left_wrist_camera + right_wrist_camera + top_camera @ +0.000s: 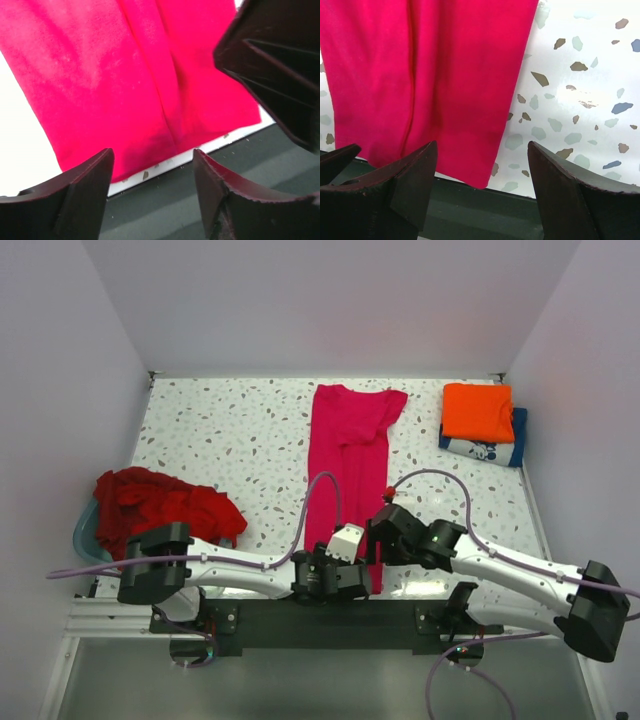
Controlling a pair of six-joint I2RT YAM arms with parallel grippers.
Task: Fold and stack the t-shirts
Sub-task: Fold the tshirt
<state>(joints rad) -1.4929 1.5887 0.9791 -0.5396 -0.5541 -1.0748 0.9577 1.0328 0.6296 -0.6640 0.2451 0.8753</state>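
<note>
A magenta-pink t-shirt [347, 450] lies folded into a long strip down the middle of the table, its hem at the near edge; it also shows in the left wrist view [125, 75] and the right wrist view [430, 75]. My left gripper [330, 575] hovers open over the hem's left part, with its fingers [85, 190] apart and empty. My right gripper [378, 540] is open over the hem's right corner [480, 180], with nothing between its fingers [415, 175]. An orange t-shirt [478, 410] lies folded on a navy blue one [500, 448] at the back right. Dark red t-shirts [165, 505] are heaped at the left.
A pale blue tub [85, 535] holds the red heap at the table's left edge. The table's near edge and dark rail [485, 210] run just under both grippers. White walls close in the back and sides.
</note>
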